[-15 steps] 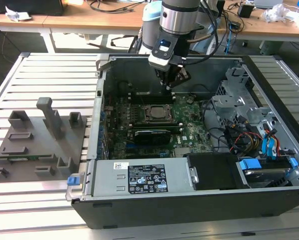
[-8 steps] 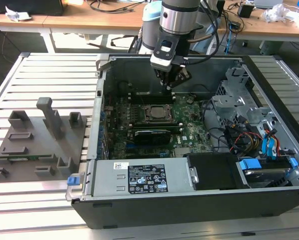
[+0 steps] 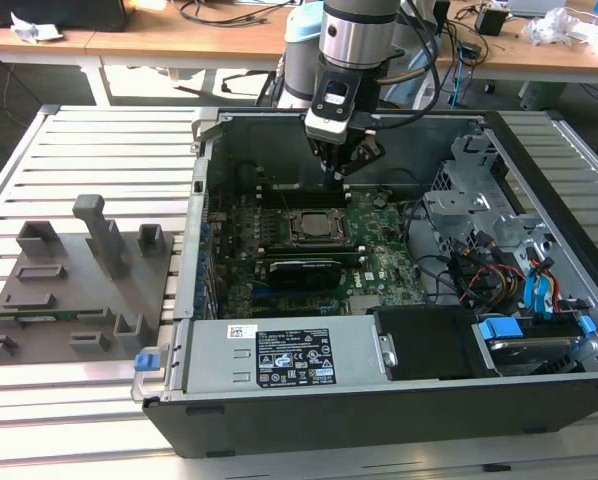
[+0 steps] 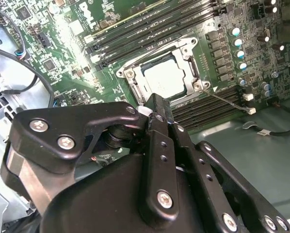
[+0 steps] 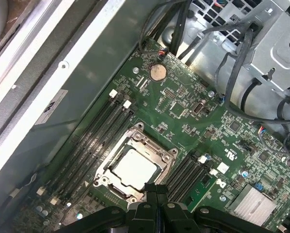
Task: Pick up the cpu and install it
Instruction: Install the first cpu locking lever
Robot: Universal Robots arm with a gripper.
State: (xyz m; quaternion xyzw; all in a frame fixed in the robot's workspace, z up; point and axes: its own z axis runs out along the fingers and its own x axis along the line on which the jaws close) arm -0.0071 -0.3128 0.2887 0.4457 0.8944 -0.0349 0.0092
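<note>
Desk (image 3: 89,130): slatted metal top. It carries an open computer case (image 3: 279,420) lying on its side. A grey fixture plate (image 3: 79,290) with upright blocks sits beside the case, on the exterior view's left.

Arm (image 3: 354,35): reaches down into the case from the far side and hangs over the motherboard (image 3: 379,260).

Motherboard: green, lying flat on the case floor. The socket (image 3: 312,228) is near its middle with memory slots (image 5: 99,133) on either side.

Cpu (image 3: 312,230): lies flat inside the socket's metal frame with its pale shiny top facing up. Both wrist views show it square to the frame (image 4: 164,77) (image 5: 134,167). No tilt or raised corner is visible.

Gripper (image 3: 341,170): hovers above the socket's far edge, clear of the cpu and not touching it. Both wrist views show the fingers together (image 4: 156,101) (image 5: 156,189), with nothing visible between them.

Progress (judgement): pick-up and placement look done, since the cpu is in the socket and the gripper holds nothing. A thin lever (image 4: 222,99) runs alongside the socket. I cannot tell whether the frame is latched down, so the locking part of the install is unconfirmed.
</note>
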